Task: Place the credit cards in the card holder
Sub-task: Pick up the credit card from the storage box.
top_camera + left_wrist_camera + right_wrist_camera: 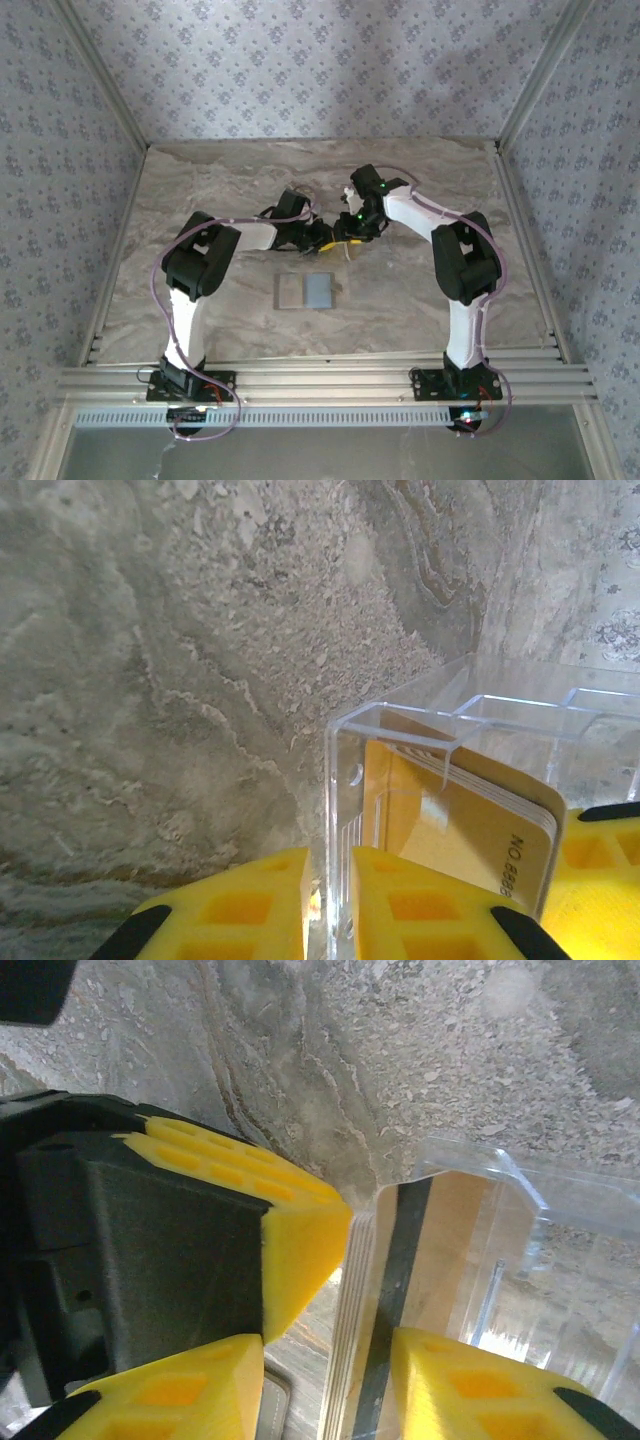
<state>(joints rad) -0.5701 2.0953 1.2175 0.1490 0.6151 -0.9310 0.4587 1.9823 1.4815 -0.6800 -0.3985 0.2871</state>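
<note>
Left wrist view: clear box (400, 720) is pinched by the left end effector (330, 880). Credit cards (470, 820) inside are straddled by the half-open right end effector (325, 1360); a square grip, then a straight lift, is advised.

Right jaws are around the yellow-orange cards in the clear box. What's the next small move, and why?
Probably close the right gripper onto the yellow-orange credit cards: its jaws straddle the upright stack with a gap on one side, while the left gripper steadies the clear plastic box by its wall.
</note>
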